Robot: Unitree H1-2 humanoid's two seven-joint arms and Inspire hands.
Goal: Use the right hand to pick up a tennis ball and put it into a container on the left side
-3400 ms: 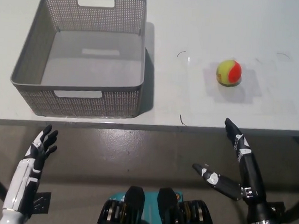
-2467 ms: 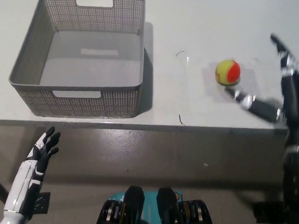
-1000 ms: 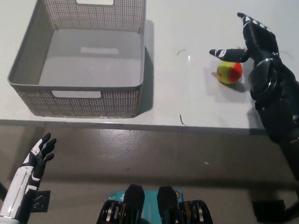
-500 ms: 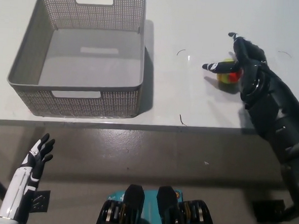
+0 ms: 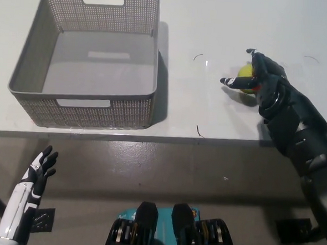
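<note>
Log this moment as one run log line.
phase: grasping | right hand: closing over tennis ball on table | left hand: open, idle, lower left | basket: holds nothing

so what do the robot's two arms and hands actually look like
The right hand and arm are bulky black segmented shells with small white marks on the fingers. The left hand has black fingers with white patches on a slim white forearm.

Single head view, steeply downward, mid-range, over white table [image 5: 219, 120] edge, floor below
</note>
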